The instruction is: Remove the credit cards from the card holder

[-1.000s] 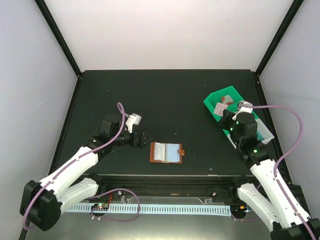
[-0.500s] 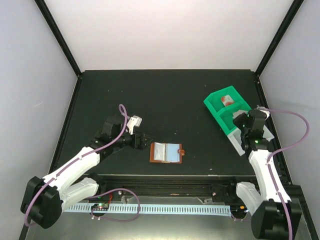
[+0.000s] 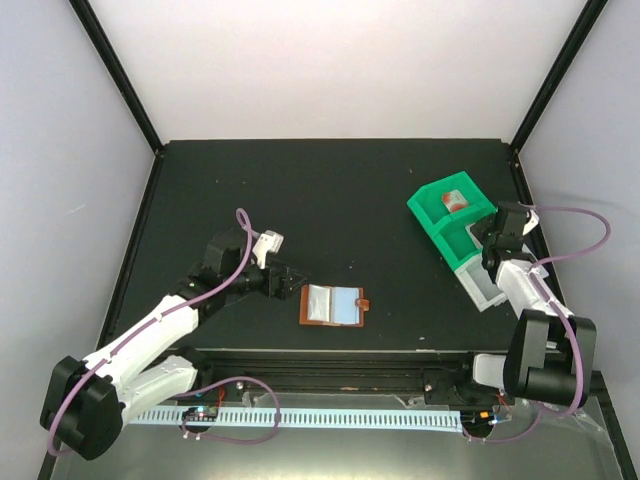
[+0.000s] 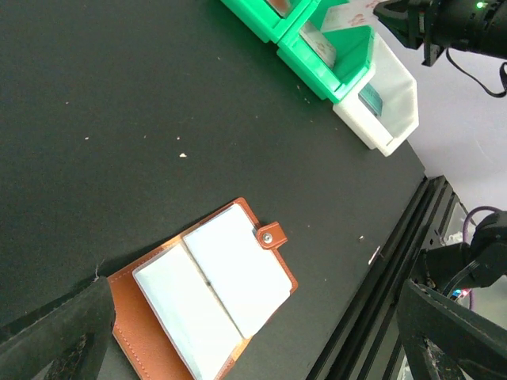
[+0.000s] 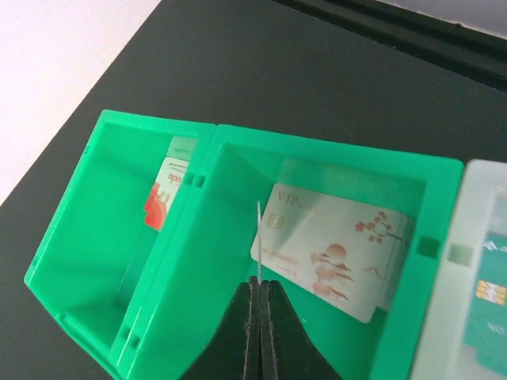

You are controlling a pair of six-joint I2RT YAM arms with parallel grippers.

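Observation:
The card holder (image 3: pixel 333 305) lies open on the black table, brown leather with pale inner pockets and a snap tab; it also shows in the left wrist view (image 4: pixel 202 301). My left gripper (image 3: pixel 293 283) is open just left of it, not touching it, its jaws wide apart in the wrist view (image 4: pixel 252 305). My right gripper (image 5: pixel 259 283) is shut on a thin credit card (image 5: pixel 259 237), seen edge-on, above the middle compartment of the green tray (image 5: pixel 158 123). A VIP card (image 5: pixel 333 249) lies in that compartment. A white card with a red mark (image 5: pixel 162 198) lies in the left one.
The green tray (image 3: pixel 428 213) sits at the right of the table with a white bin (image 3: pixel 487 290) joined to its near end, which holds a green card (image 5: pixel 491 305). The table's front rail (image 4: pixel 396 261) runs close to the card holder.
My right arm has folded back towards the table's right edge, its gripper moving along the tray to the right. My left gripper has stayed in place beside the card holder.

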